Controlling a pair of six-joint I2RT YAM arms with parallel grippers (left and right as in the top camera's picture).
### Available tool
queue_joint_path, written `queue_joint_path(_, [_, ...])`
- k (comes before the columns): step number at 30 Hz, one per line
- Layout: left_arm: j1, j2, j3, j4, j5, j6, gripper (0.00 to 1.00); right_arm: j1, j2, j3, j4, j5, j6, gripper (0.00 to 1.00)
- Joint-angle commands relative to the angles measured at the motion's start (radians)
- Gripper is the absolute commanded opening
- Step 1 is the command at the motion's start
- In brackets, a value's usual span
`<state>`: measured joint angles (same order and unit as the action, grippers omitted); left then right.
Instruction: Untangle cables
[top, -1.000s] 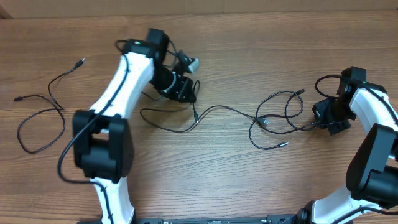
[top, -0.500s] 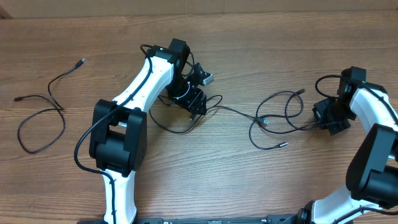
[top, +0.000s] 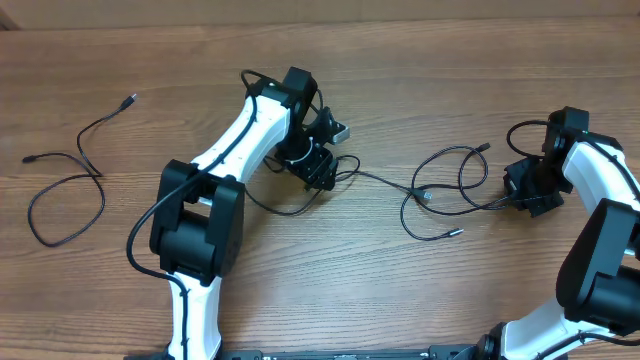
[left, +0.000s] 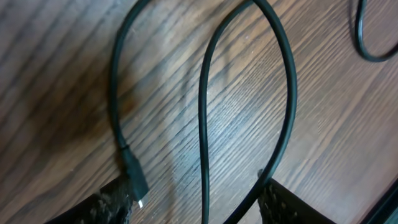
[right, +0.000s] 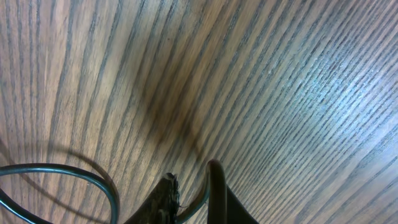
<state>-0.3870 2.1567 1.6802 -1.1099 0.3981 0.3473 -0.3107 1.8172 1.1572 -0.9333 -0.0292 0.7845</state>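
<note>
Centrally, left arm (top: 250, 130) outstretched, left tool (left: 199, 200) spread over cables (left: 203, 112); right tool (right: 190, 196): grip unclear

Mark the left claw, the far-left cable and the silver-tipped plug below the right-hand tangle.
left claw (top: 322, 172): overhead, between its fingertips.
far-left cable (top: 97, 175): overhead, where its strands cross.
silver-tipped plug (top: 456, 233): overhead, its metal tip.

A brown wood-grain table (top: 380, 290).
</note>
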Motion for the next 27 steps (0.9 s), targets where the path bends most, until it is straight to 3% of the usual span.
queue_joint_path(1, [-0.017, 0.017, -0.042, 0.019, -0.032, 0.004, 0.62, 0.003, 0.007, -0.006, 0.005, -0.003, -0.001, 0.18])
queue_joint_path(7, [-0.035, 0.017, -0.102, 0.071, -0.036, 0.004, 0.54, 0.003, 0.007, -0.006, 0.006, -0.003, -0.001, 0.18])
queue_joint_path(14, [-0.039, 0.017, -0.153, 0.127, -0.036, 0.004, 0.25, 0.003, 0.007, -0.006, 0.007, -0.003, -0.001, 0.19])
queue_joint_path(22, [-0.039, 0.017, -0.153, 0.132, -0.039, 0.004, 0.04, 0.003, 0.007, -0.006, 0.008, -0.003, -0.001, 0.19])
queue_joint_path(25, [-0.038, 0.017, -0.153, 0.14, -0.06, 0.004, 0.04, 0.003, 0.007, -0.006, 0.009, -0.002, -0.001, 0.19])
queue_joint_path(26, [-0.038, 0.017, -0.153, 0.143, -0.069, 0.004, 0.08, 0.003, 0.007, -0.006, 0.009, -0.003, -0.001, 0.19])
queue_joint_path(27, [-0.038, 0.017, -0.153, 0.146, -0.073, 0.004, 0.22, 0.003, 0.007, -0.006, 0.009, -0.002, -0.001, 0.19])
